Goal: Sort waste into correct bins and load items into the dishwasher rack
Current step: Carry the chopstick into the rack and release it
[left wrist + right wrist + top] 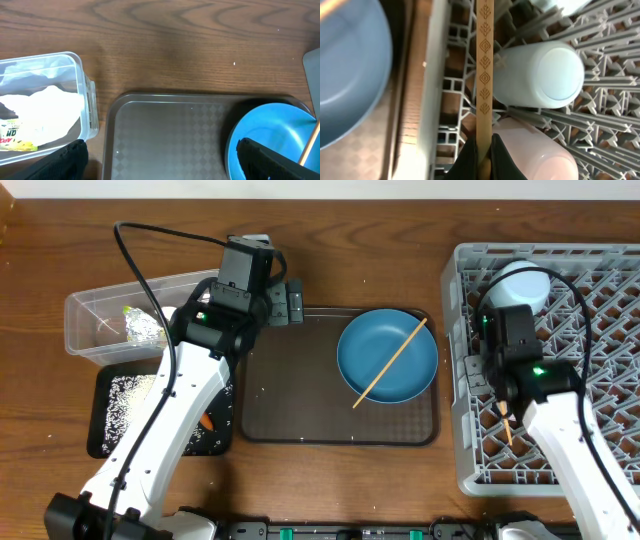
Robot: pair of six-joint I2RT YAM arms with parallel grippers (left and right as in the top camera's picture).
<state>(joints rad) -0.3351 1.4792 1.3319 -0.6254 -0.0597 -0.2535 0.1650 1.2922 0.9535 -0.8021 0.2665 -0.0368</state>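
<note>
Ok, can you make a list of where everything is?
Left gripper: open, over the dark brown serving tray
Right gripper: shut on a patterned wooden chopstick, over the grey plastic lattice rack
Other wooden chopstick: lying across the round blue plate on that tray
Clear plastic tub: crumpled tissue and foil inside
Shallow black tray: rice grains
</note>
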